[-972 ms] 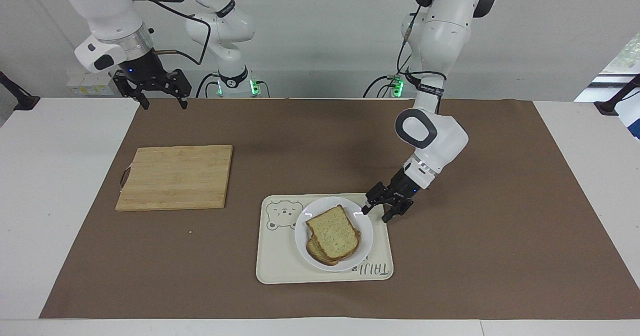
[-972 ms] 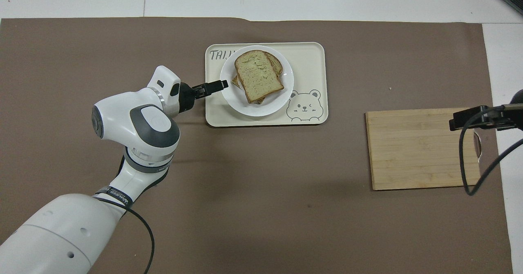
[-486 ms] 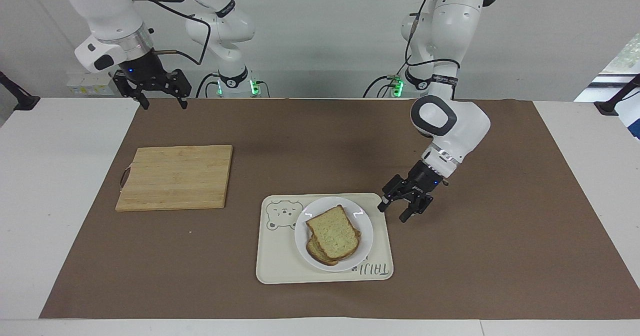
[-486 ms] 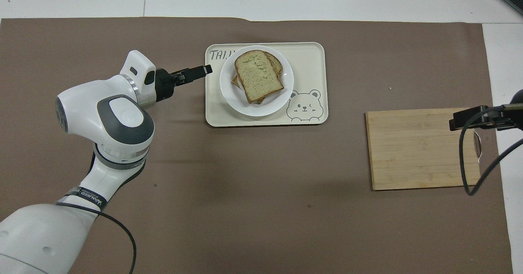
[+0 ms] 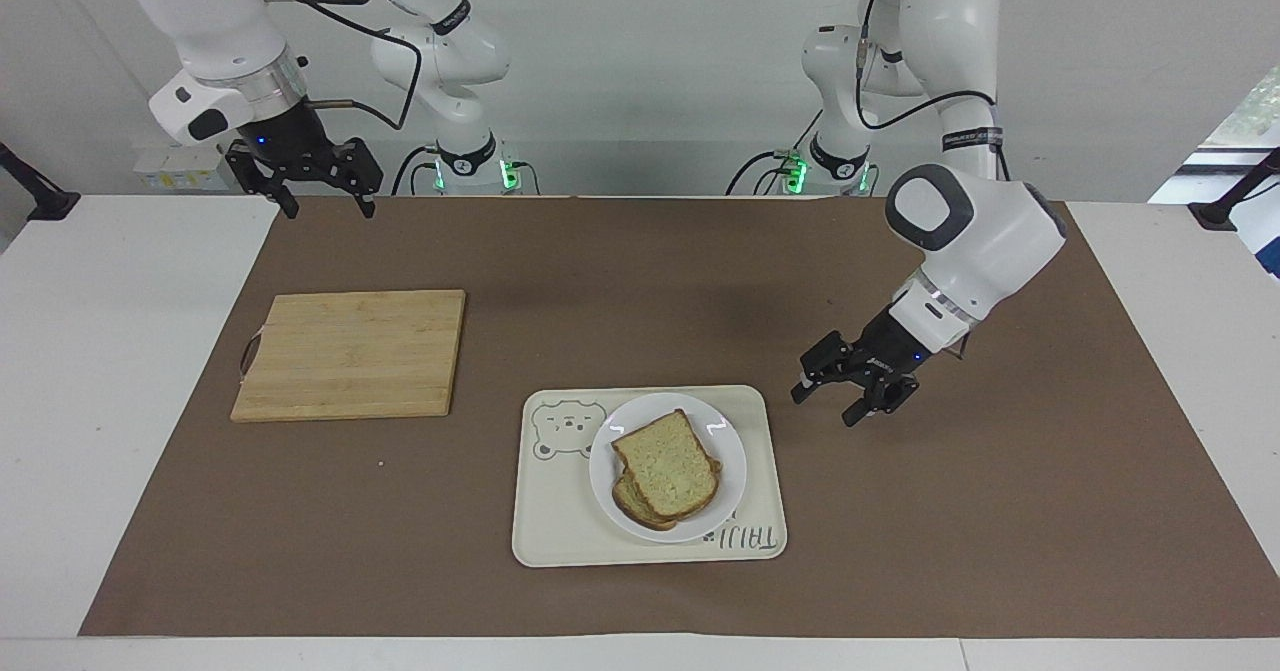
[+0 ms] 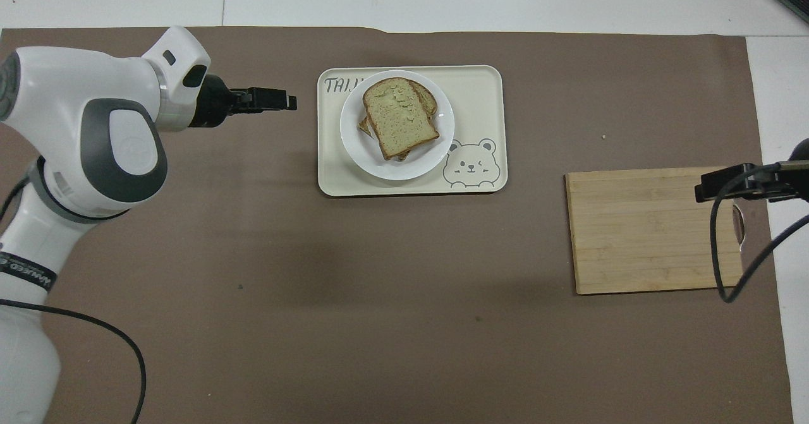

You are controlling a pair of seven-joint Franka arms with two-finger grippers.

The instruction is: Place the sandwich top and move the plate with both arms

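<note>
The sandwich top [image 5: 665, 465] [image 6: 399, 116], a pale speckled slice with brown crust, lies on a lower slice on the small white plate [image 5: 726, 475] [image 6: 442, 149]. The plate stands on the cream bear tray [image 5: 560, 511] [image 6: 480, 95]. My left gripper [image 5: 828, 404] [image 6: 287, 102] is open and empty, raised over the brown mat beside the tray, toward the left arm's end. My right gripper [image 5: 325, 209] [image 6: 701, 190] is open and empty; the right arm waits raised over the cutting board.
A wooden cutting board [image 5: 350, 353] [image 6: 651, 229] lies on the brown mat [image 5: 620, 281] toward the right arm's end, nearer to the robots than the tray. Bare white table [image 5: 100, 351] borders the mat on both ends.
My left gripper has drawn back from the plate's rim, off the tray and out over the mat toward the left arm's end. The sandwich, plate and right arm have not moved.
</note>
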